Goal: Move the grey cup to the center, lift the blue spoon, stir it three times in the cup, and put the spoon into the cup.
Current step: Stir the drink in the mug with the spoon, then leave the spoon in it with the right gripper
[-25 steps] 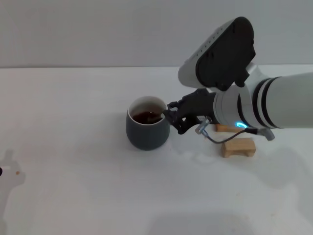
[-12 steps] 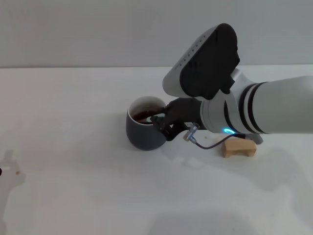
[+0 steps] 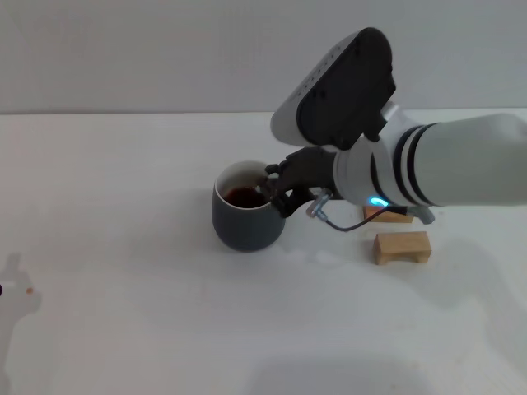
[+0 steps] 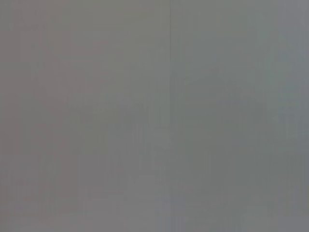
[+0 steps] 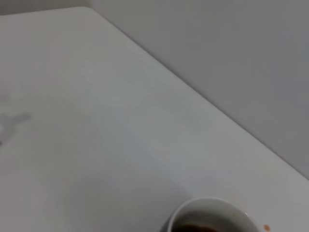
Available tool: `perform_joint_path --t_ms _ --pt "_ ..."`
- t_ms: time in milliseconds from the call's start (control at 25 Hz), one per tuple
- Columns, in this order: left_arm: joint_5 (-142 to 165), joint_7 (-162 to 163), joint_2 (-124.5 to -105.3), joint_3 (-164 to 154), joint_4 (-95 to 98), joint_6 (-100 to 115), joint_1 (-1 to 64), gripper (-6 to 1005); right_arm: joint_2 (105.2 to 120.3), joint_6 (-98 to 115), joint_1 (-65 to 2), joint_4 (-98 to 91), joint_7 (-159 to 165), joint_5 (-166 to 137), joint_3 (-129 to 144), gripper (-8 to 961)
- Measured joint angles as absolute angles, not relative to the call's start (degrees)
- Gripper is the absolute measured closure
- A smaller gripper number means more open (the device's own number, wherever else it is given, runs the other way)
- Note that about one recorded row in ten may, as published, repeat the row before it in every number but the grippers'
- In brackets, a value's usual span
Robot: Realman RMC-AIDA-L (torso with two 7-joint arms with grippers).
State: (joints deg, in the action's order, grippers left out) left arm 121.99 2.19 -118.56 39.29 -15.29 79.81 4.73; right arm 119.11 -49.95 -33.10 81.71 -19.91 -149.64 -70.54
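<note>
The grey cup (image 3: 245, 220) stands near the middle of the white table, with dark brown liquid (image 3: 244, 196) inside; its white rim (image 5: 208, 204) also shows in the right wrist view. My right gripper (image 3: 277, 189) hangs over the cup's right rim, dark fingers closed together and dipping inside the rim. The blue spoon is hidden behind those fingers. My left gripper is out of view, and the left wrist view shows only flat grey.
Two small wooden blocks lie right of the cup: one (image 3: 402, 247) in the open, the other (image 3: 387, 216) half hidden under my right forearm. A loose cable (image 3: 338, 224) hangs from the wrist. A grey wall runs along the table's far edge.
My right gripper swung left over the cup, dipped toward its near rim, then shifted back up to the right rim. The cup has stayed in place.
</note>
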Motion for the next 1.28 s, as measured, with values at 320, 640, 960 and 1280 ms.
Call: perform_joint_path --t_ms 320,640,960,1280 --pt "122.06 2.19 -118.56 39.28 -15.29 79.73 4.84 1001 119.0 -49.78 -31.85 82.03 -20.16 -150.91 -72.23 819" --pt "122.09 2.19 -118.56 39.14 -15.29 79.72 5.0 1001 119.06 -50.98 -29.03 86.22 -20.15 -150.83 -70.98 824" --pt "122.08 2.19 -118.56 39.11 -15.45 79.74 4.96 1001 119.16 -51.16 -28.85 87.23 -19.86 -150.65 -68.57 823" --pt "122.08 2.2 -118.56 39.11 -15.47 79.88 4.92 1001 119.2 -45.59 -31.6 83.33 -19.77 -150.55 -67.11 824"
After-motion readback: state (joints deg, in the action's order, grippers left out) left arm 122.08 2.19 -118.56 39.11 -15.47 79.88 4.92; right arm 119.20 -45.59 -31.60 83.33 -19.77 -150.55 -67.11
